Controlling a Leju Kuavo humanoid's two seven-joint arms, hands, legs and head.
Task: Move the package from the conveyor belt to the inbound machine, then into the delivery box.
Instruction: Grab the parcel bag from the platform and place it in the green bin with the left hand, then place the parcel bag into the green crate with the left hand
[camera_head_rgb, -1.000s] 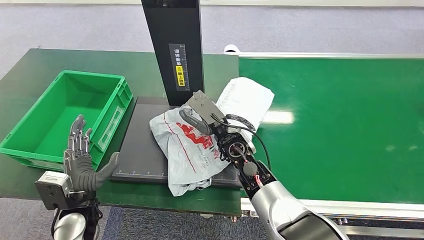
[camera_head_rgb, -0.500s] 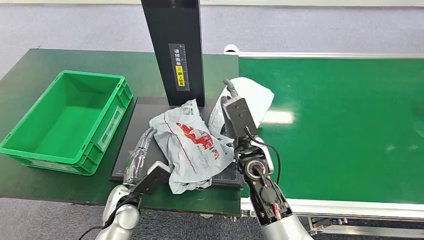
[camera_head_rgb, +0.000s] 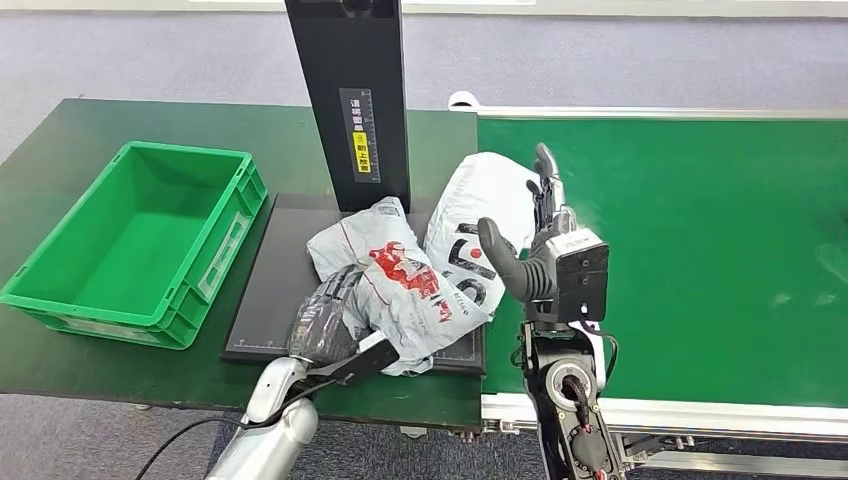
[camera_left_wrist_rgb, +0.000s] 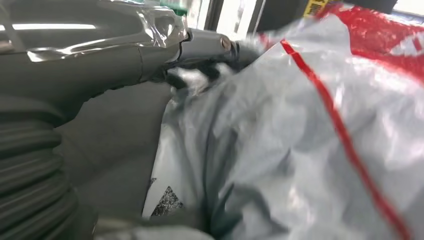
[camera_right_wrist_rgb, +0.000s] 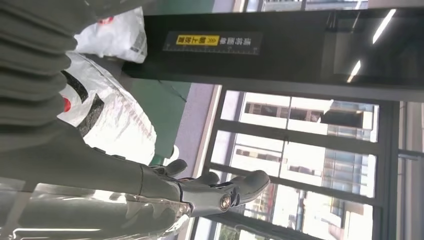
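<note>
A grey package with red print (camera_head_rgb: 405, 285) lies crumpled on the black plate of the inbound machine (camera_head_rgb: 275, 300), below its black column (camera_head_rgb: 350, 100). My left hand (camera_head_rgb: 325, 322) grips the package's near left edge; in the left wrist view the thumb (camera_left_wrist_rgb: 200, 44) and dark fingers press into the grey package (camera_left_wrist_rgb: 300, 150). A white package with black lettering (camera_head_rgb: 480, 215) leans beside it at the edge of the conveyor belt (camera_head_rgb: 690, 250). My right hand (camera_head_rgb: 540, 255) is raised over the belt's edge, fingers apart, holding nothing; the right wrist view shows the right hand (camera_right_wrist_rgb: 200, 195) bare.
The green delivery box (camera_head_rgb: 60, 290) stands at the left of the dark green table (camera_head_rgb: 60, 150), with nothing in it. The column rises directly behind the packages. A silver frame (camera_head_rgb: 700, 415) borders the belt's near side.
My left hand came in from the table's left and reached the grey package, which is bunched up more to the right. My right hand let go and rose, turning towards the belt.
</note>
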